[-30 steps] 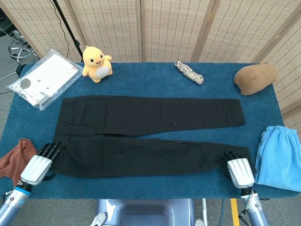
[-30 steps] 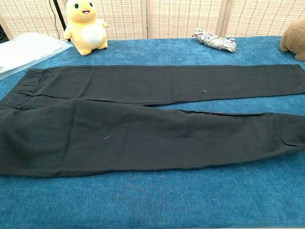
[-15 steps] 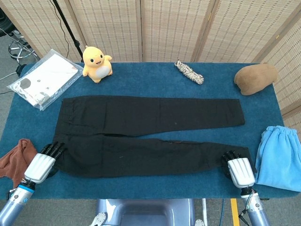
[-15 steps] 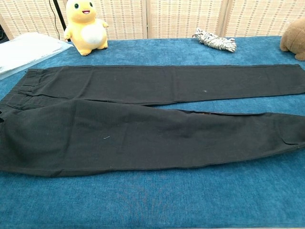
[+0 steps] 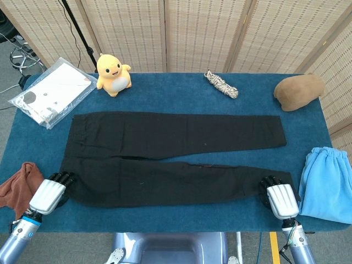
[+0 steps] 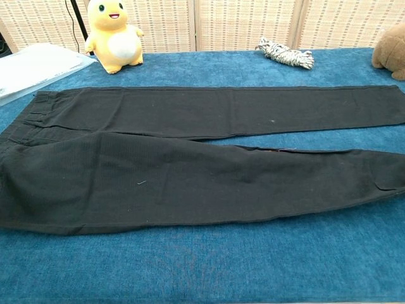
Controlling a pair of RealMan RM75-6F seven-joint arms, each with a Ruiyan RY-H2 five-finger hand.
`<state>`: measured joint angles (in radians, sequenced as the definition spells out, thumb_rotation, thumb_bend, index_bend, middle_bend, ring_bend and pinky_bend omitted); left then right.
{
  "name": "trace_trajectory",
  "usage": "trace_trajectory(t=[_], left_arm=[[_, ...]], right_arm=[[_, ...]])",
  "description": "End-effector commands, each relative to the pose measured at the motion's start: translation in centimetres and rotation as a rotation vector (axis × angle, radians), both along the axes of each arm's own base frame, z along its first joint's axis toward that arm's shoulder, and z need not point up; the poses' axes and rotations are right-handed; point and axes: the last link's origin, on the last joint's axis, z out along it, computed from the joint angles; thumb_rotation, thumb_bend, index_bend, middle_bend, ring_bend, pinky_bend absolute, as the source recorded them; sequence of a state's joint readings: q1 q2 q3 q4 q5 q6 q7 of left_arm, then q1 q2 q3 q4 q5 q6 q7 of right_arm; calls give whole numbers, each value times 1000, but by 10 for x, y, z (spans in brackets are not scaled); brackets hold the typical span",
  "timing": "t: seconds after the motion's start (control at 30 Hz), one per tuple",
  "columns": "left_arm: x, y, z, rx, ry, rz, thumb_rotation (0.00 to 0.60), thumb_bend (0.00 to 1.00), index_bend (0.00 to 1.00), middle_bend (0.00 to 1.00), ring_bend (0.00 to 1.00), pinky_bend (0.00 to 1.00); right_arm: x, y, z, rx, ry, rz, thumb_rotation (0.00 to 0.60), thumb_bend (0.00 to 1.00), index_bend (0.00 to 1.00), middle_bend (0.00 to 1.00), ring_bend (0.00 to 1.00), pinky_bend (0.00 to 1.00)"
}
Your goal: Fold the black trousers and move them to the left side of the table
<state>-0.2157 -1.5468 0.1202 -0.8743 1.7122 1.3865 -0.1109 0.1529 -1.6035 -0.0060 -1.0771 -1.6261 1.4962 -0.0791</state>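
Far left, a rust-brown cloth [image 5: 16, 184] hangs off the edge of the blue surface [image 5: 165, 217], and right beside it sits the left hand [image 5: 48, 195], its fingers [image 5: 63, 178] curled at the near waist corner of the black trousers [image 5: 165, 157]. Whether they pinch cloth or merely rest on it, I cannot tell. Behind, a clear bag of papers [image 5: 49, 91] and a yellow duck toy [image 5: 113, 72] sit at the back.

The trousers lie flat across the middle, waistband to the left, two legs running right, the far leg straight, the near one angled off. Soft, light, limp fabric by the look of it: it should drape and slide rather than hold shape, so the corners and hems are the sensible places to grip, lifting both ends together.

Compared with a second ago, the near waist edge has hardly moved, and the left hand has closed partway. The cuff end looks unchanged.

Further right, a coil of rope [image 5: 221, 84] and a brown plush toy at the back. The right hand [image 5: 280, 199] sits at the near leg's cuff, fingers [image 5: 269, 182] tucked at the hem; grip not discernible. A light-blue cloth [image 5: 327, 184] lies at the far right.
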Motion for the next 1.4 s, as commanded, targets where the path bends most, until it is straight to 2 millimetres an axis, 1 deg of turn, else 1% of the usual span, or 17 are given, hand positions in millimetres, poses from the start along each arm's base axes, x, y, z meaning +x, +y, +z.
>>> trace_trajectory(t=[0.03,0.13,0.2,0.3,0.37,0.5,0.53,0.7,0.93,1.03,1.2,1.37,1.4], left_arm=[[-1,-1,-2,-10,18,3,600,315,436,339,272,358],[-1,-1,-3,-6,14,7,600,315,495,393,312,409],[-1,-1,-3,-5,11,7,600,316,552,451,352,456],[-2,-1,-4,-4,17,7,600,329,586,496,379,478],[-2,1,-4,1,16,9,600,352,602,509,390,487],[0,3,-5,2,7,9,600,483,622,526,403,498],[1,4,-5,2,6,8,600,494,626,529,405,500],[4,6,-4,13,-10,6,600,503,655,557,425,516],[6,13,1,27,-33,24,600,503,665,566,431,520],[9,18,5,26,-76,48,600,503,665,566,431,521],[15,35,15,29,-133,93,600,503,665,567,432,521],[26,55,25,65,-154,102,600,503,665,567,432,521],[32,65,28,83,-173,102,600,503,665,567,432,521]], right_arm=[[0,0,0,-1,-1,-1,600,462,540,445,357,533],[0,0,0,-1,-2,-1,600,462,540,445,357,533],[0,0,0,1,-2,-3,600,462,540,445,357,533],[0,0,-1,3,-2,-5,600,462,540,445,357,533],[0,0,-1,2,-4,-6,600,462,540,445,357,533],[0,0,0,0,-5,-6,600,462,540,445,357,533],[0,0,0,0,-5,-7,600,462,540,445,357,533],[0,0,-1,3,-7,-9,600,462,541,445,357,533],[1,-5,4,-23,-33,-20,600,463,546,448,357,533],[2,-11,8,-51,-35,-21,600,467,559,455,358,533],[4,-25,14,-69,-83,-53,600,472,570,463,361,533],[6,-42,21,-74,-91,-72,600,474,577,469,364,533],[6,-51,23,-81,-86,-74,600,474,579,471,364,533]])
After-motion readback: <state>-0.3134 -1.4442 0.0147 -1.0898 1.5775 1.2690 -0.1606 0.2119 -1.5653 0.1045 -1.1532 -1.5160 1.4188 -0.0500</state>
